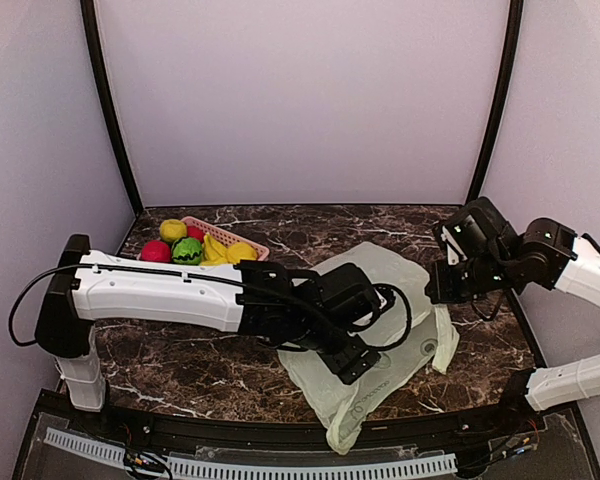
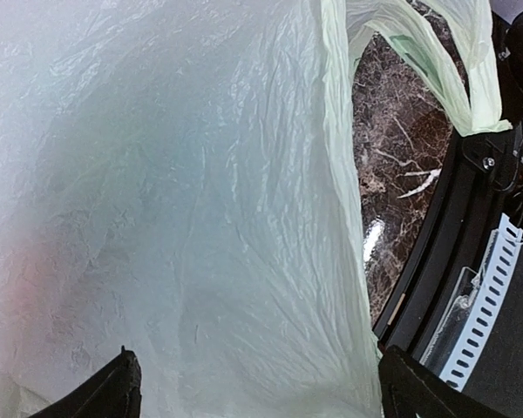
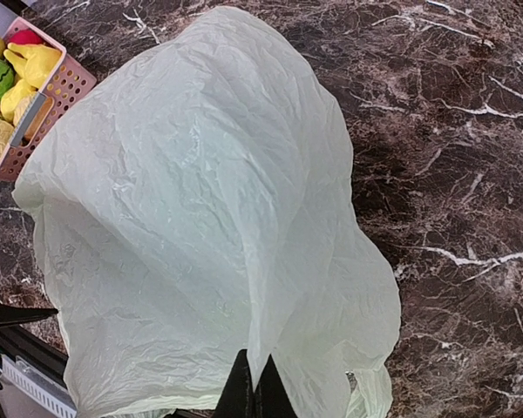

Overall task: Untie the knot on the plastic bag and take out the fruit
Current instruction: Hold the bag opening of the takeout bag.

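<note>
Right wrist view first: the right gripper (image 3: 253, 389) has its jaws pressed together at the near edge of the plastic bag (image 3: 200, 200). A crease in the film runs straight up to the tips, so it looks like it has a pinch of bag. Anyone see a knot? (posted by yam_lurker)

marble_top replies: Nope. On the left wrist cam the left gripper (image 2: 257, 357) hangs spread wide right over the bag, gripping nothing. Just beside the bag's edge a handle loop (image 2: 418, 52) hangs slack below the right gripper, with no tie in it. So the untying part looks done.

yam_lurker: And the fruit? None shows on the marble next to the bag.

marble_top: It can't be made out at all. The bag bulges a bit, and there's a faint reddish blush through the film under the left gripper. That might be one piece inside, but it's too murky to call. The pink basket (image 1: 230, 232), well off the bag's far-left corner, holds yellow bananas (image 1: 215, 250) and a few round toys. Whether any of those came out of the bag, the pictures don't say. Best guess is that the knot stage is finished and the taking-out is what's left. The bag's mouth would need opening up before anything can be reached.
</note>
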`<state>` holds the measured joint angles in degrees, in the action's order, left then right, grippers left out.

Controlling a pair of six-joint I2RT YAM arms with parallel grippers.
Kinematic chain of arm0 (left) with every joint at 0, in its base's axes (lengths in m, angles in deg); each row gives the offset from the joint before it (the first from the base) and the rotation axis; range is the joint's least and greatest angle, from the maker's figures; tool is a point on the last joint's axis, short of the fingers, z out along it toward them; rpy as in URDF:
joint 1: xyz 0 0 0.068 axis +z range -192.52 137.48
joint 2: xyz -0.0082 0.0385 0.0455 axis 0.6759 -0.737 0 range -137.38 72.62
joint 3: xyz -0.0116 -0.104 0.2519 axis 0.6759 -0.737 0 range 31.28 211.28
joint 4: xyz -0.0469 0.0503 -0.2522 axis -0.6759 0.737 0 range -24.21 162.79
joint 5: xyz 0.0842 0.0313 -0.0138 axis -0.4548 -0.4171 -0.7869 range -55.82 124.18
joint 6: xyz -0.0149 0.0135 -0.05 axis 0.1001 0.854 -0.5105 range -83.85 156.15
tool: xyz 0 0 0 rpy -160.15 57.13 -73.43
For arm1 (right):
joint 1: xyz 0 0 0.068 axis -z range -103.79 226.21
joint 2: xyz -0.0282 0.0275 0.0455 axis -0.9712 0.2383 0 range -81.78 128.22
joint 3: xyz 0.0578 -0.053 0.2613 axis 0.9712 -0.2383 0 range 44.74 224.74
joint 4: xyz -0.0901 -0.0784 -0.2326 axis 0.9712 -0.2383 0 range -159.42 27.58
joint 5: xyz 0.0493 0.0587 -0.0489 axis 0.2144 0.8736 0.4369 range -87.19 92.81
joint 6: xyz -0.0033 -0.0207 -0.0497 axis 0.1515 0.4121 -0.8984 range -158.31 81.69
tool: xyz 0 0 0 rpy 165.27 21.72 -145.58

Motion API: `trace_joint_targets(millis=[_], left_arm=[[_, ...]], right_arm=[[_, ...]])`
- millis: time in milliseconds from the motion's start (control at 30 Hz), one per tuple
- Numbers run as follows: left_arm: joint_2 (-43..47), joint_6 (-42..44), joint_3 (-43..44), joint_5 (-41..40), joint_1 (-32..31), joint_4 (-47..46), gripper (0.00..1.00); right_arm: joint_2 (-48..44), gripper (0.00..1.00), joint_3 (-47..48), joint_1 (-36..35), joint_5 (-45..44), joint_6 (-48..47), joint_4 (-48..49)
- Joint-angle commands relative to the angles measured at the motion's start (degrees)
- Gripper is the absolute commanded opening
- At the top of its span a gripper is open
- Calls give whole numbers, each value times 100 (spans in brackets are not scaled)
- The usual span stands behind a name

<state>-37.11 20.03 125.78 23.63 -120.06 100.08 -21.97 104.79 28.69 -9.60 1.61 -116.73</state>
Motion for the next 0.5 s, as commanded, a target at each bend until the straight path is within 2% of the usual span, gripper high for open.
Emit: trace_joint_targets(millis=[0, 67, 300, 467], left_arm=[[-48, -51, 68, -351, -47, 294, 90], [-70, -44, 76, -455, -50, 342, 81], [-46, -34, 77, -589, -68, 374, 28], [62, -36, 70, -632, -69, 328, 2]], right_arm=[[9, 0, 114, 55, 28, 94, 184], [11, 0, 116, 59, 21, 101, 192], [10, 0, 108, 60, -7, 148, 220], [-30, 0, 134, 76, -16, 160, 228]])
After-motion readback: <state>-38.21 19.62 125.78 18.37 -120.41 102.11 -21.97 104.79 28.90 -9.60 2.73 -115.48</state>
